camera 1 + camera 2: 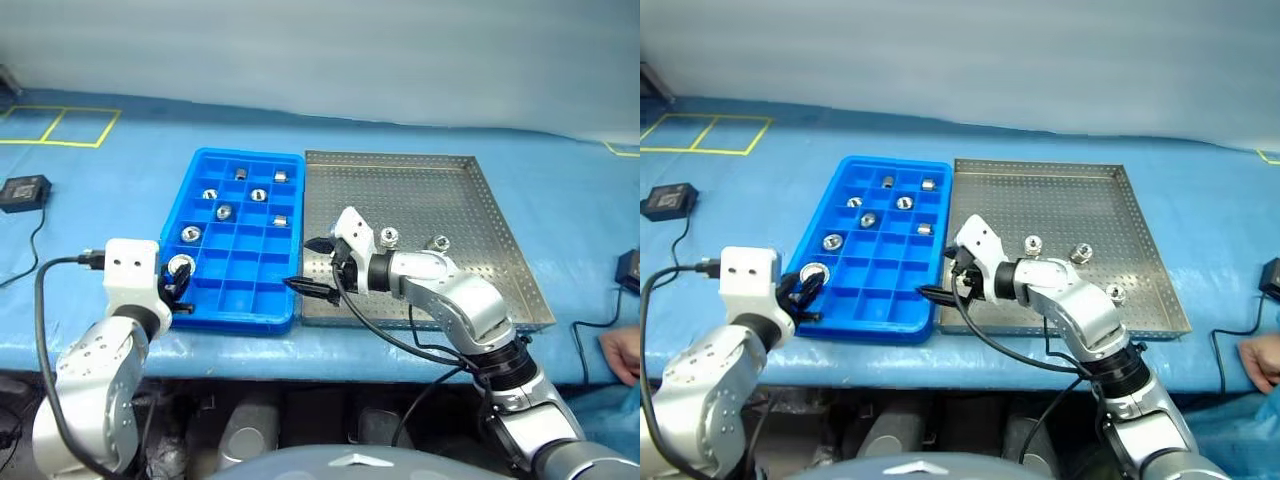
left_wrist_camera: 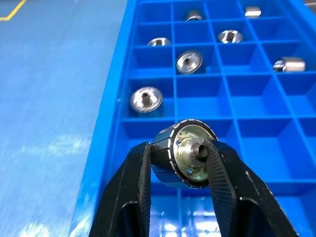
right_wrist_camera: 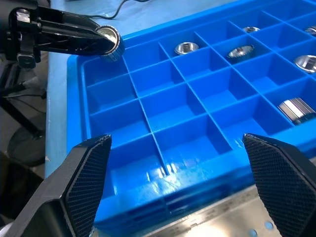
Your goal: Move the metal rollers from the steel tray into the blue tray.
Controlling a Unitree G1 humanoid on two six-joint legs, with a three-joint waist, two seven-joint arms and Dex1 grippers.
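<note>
Partly claw-hidden roller (image 2: pixel 183 159) over blue tray (image 2: pixel 111 148)

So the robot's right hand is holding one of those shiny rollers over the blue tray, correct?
Not quite: the left hand holds the roller over the blue tray, as the left wrist view shows. The right hand is open and empty.

Left gripper (image 2: pixel 180 165) is clamped down on something, arm bent with the elbow low. Right gripper (image 1: pixel 318 266) has its fingers spread wide, forearm reaching across toward the left.
</note>
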